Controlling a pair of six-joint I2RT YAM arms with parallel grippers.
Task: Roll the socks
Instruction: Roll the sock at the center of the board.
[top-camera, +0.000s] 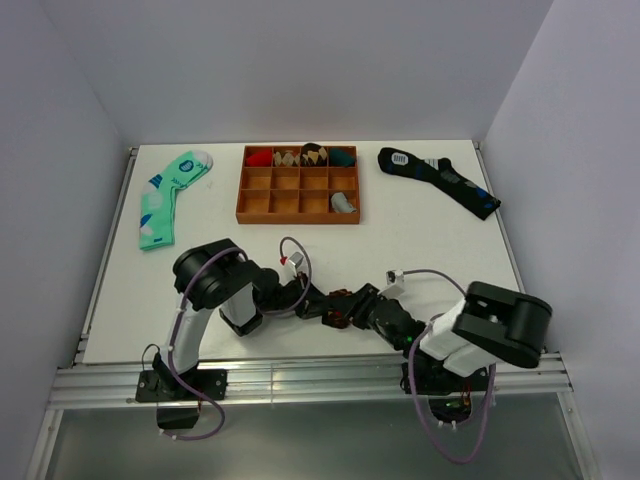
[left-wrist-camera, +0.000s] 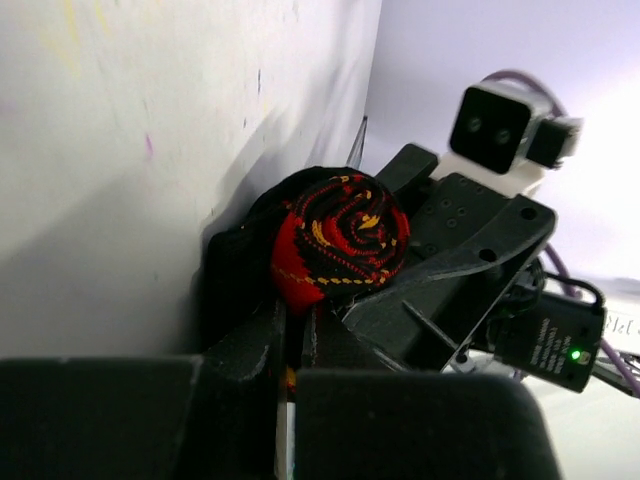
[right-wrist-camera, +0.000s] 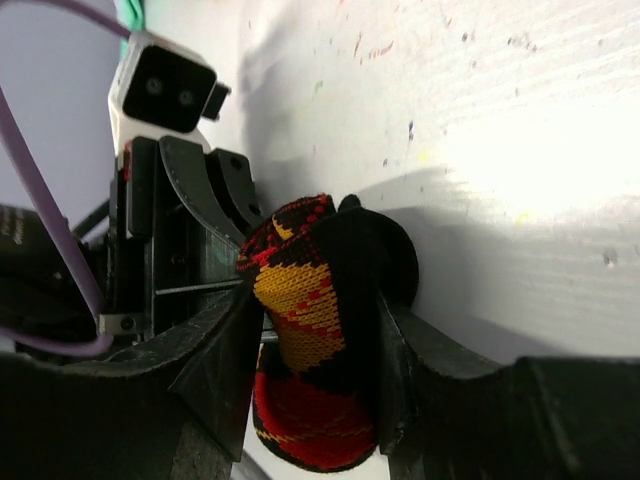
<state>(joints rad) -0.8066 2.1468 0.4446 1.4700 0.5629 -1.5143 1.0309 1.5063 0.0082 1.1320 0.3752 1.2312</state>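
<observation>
Seen from above, two robot arms reach inward and meet low over the near middle of a white table (top-camera: 400, 250). Between them sits the argyle sock (left-wrist-camera: 340, 240), wound into a tight roll lying against the tabletop, its end showing a spiral of black, red and orange. The left gripper (left-wrist-camera: 293, 320) has its fingers pressed almost flat together, their tips at the red edge of the roll, with a thin sliver of orange fabric showing in the slit between them. The right gripper (right-wrist-camera: 315, 310) comes from the opposite side and clasps the roll across its width, one dark finger against each flank, with orange and red diamonds showing between them. Farther back on the table a wooden tray (top-camera: 300, 183) of small compartments holds several rolled socks along its far row and a pale one in a near right compartment. A mint green and white sock (top-camera: 165, 200) lies flat to the tray's left, and a dark navy sock (top-camera: 440, 178) lies flat to its right
</observation>
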